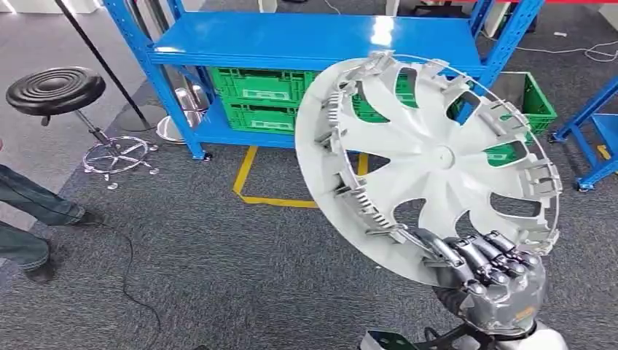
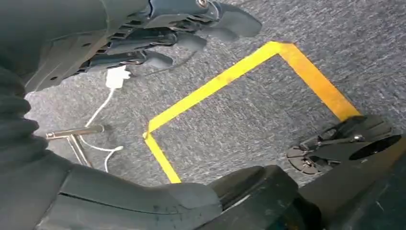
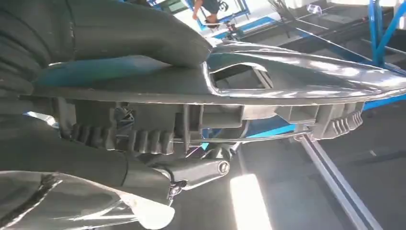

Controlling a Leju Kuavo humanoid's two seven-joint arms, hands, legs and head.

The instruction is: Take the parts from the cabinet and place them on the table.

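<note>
In the head view the right hand [image 1: 490, 281] grips one white hubcap [image 1: 426, 164] by its lower rim, fingers curled over the edge, the disc standing tilted above the hand with its ribbed back and clips facing the camera. Beyond the hubcap stands a blue rack [image 1: 306, 44] holding two stacked green crates [image 1: 259, 98], with a third green crate [image 1: 536, 98] further right. Yellow tape [image 1: 251, 179] marks the grey carpet between the hand and the rack. One black stool [image 1: 58, 91] and a person's legs [image 1: 33, 219] are well off to the left.

The right wrist view adds the grip up close: the thumb [image 3: 143, 33] lies on one face of the hubcap's rim [image 3: 268, 91] and the fingers [image 3: 191, 170] press the ribbed side.

The left wrist view shows the left hand [image 2: 158, 33] over the carpet, fingers apart and holding nothing, with a yellow tape corner [image 2: 282, 48] and a white cable [image 2: 103, 110] beneath it.

No writing is readable.
</note>
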